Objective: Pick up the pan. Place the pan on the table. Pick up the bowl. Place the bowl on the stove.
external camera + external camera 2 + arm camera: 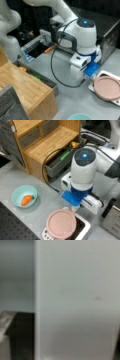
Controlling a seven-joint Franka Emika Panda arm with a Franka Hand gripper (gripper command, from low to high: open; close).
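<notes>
Both front views: one pan (61,223) on one stove (83,230).

One pan (60,223), dusty pink, sits on one stove (83,228). One teal bowl (24,196) holds one orange carrot (26,200). One grey table (15,176) carries them. One wooden shelf unit (47,142) stands at the far left, with one dark tray (58,163) beside it. One robot arm (83,167) carries one tool (75,208). One steel oven (110,37).
</notes>
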